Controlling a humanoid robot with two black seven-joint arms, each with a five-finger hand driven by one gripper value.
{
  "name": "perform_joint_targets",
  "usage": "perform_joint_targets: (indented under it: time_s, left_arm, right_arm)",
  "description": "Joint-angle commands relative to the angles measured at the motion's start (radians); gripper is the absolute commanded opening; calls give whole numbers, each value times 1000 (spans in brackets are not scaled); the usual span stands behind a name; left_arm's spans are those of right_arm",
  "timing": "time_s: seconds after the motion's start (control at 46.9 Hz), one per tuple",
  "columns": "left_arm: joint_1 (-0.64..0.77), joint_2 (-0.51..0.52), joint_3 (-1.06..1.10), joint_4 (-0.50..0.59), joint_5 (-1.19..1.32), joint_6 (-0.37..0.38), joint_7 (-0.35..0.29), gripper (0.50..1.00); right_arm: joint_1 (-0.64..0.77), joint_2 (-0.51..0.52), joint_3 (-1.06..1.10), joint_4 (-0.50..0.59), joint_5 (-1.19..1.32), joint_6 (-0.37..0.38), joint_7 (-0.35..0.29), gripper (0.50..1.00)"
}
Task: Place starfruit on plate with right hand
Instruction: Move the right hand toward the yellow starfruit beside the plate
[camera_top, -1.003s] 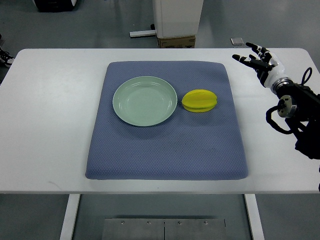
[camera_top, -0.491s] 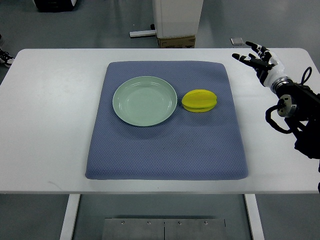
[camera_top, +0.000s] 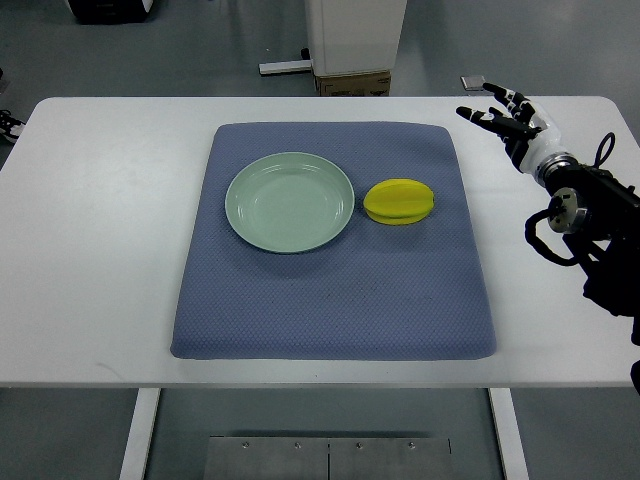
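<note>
Top view: right robot hand (camera_top: 505, 118) has edged left, starfruit (camera_top: 399, 201) unmoved.

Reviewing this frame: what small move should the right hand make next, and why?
Probably swing inward and toward the starfruit. The right hand hovers open near the table's far right edge, holding nothing, while the fruit lies on the blue mat just right of the empty plate.

Looking like a robotics lab or test room, not a home. A plain white table (camera_top: 100, 250) is standing on metal legs over a bare grey floor (camera_top: 200, 50), w/ a blue mat (camera_top: 330, 300) laid out as a staged work area. A white cabinet base (camera_top: 355, 35) and a cardboard box (camera_top: 352, 84) are sitting behind it, and a cabled robot arm (camera_top: 590, 230) is reaching in at right.
</note>
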Motion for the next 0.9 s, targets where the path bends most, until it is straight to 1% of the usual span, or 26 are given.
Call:
perform_joint_targets:
  time_s: [0.0, 0.235, 0.405, 0.555, 0.725, 0.875]
  left_arm:
    - [0, 0, 0, 0, 0, 0, 0, 1000]
    - [0, 0, 0, 0, 0, 0, 0, 1000]
    - [0, 0, 0, 0, 0, 0, 0, 1000]
    - [0, 0, 0, 0, 0, 0, 0, 1000]
    - [0, 0, 0, 0, 0, 0, 0, 1000]
    - [0, 0, 0, 0, 0, 0, 0, 1000]
  right_arm:
    - [0, 3, -5, 0, 0, 1, 3, 1000]
    - [3, 2, -12, 8, -3, 10, 7, 1000]
    - [29, 2, -89, 9, -6, 30, 21, 1000]
    - [43, -1, -161, 11, -9, 45, 86, 1000]
    - [74, -13, -299, 12, -26, 137, 159, 1000]
    - [91, -38, -406, 40, -168, 172, 262, 1000]
